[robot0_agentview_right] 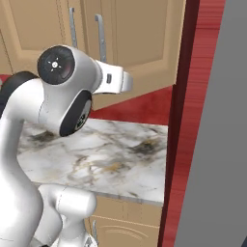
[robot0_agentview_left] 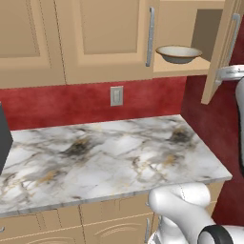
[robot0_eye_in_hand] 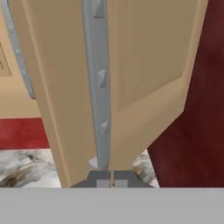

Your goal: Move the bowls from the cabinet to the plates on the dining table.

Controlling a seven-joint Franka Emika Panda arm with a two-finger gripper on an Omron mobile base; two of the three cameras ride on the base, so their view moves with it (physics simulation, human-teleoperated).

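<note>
A red-walled kitchen corner, with a white marble counter veined in grey and gold running under tan wooden wall cabinets. At the upper right of the left base view the end cabinet stands open, its raised-panel door swung out toward the camera — and on the bare shelf inside sits the shallow grey-white bowl with a brown rim, near the shelf's front edge. In the hand view the two dark fingers of the gripper are pressed together at the lower end of that door's long silver bar handle; I judge the bar is not held. A hold on the bar would suit pulling the door wide so the shelf can be reached. Room is tight on the right: the dark red wall lies just beside the door's hinged edge, limiting further swing.
</note>
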